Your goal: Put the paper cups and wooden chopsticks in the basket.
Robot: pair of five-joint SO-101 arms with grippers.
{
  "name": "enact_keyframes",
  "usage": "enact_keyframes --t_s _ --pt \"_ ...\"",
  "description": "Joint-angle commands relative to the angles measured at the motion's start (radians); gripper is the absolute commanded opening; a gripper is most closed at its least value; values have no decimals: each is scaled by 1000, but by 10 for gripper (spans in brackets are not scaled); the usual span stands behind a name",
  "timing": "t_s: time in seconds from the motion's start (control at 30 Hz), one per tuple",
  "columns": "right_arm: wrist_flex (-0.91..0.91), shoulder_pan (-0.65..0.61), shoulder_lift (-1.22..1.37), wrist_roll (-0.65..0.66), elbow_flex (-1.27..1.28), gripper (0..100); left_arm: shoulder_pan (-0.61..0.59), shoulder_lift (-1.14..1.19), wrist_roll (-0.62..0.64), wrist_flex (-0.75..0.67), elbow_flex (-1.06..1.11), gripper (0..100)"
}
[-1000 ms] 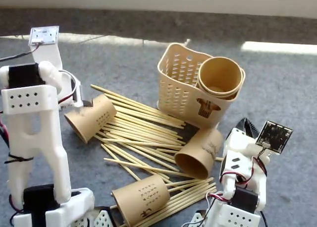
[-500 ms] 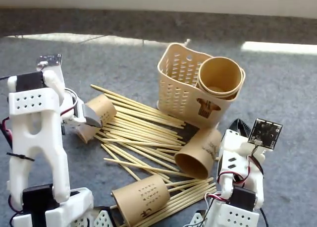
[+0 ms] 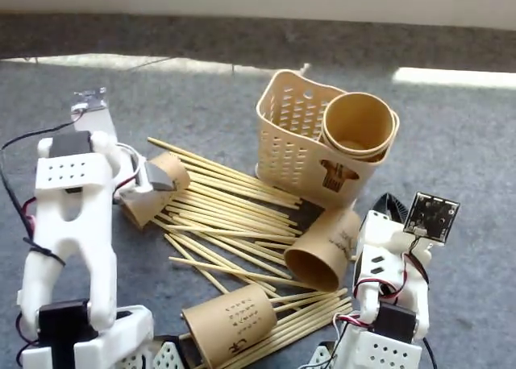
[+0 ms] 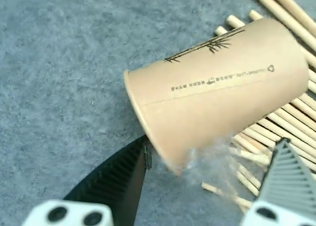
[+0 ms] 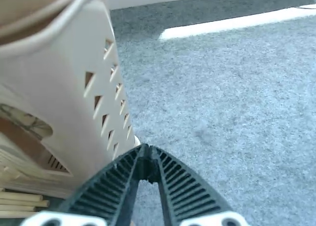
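At the far left, the left gripper (image 4: 215, 147) hangs low over the grey carpet (image 3: 451, 143) with its jaws apart. They straddle the leftmost paper cup (image 4: 217, 93), which lies on its side with one end against the dark finger (image 4: 123, 179) and its far end on the wooden chopsticks (image 3: 234, 208). These are spread in a loose heap across the middle of the carpet. On their near edge lies the front paper cup (image 3: 230, 325), tipped over on several sticks. To its right the third paper cup (image 3: 326, 248) also lies on its side, just in front of the basket (image 3: 294, 143). The basket stands upright with the nested paper cups (image 3: 359, 127) in its right half. Farthest right, the right gripper (image 5: 147, 159) is pressed together on nothing, close beside the basket's wall.
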Motion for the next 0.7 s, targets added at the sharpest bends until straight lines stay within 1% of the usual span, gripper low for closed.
enact_keyframes --t_s 0.0,0.07,0.17,0.43,0.6,0.67 --pt "-24 -8 -5 11 -5 11 102 -38 18 -40 -2 354" --pt "-24 -8 -5 11 -5 11 143 -38 20 -49 -2 346" --pt "-24 -8 -5 11 -5 11 183 -38 15 -94 -2 288" --pt "-24 -8 -5 11 -5 11 188 -38 14 -198 -5 191" --pt "-24 -8 -5 11 -4 11 189 -38 11 -245 -8 166" --pt "-24 -8 -5 11 -4 11 189 -38 -25 -269 -7 151"
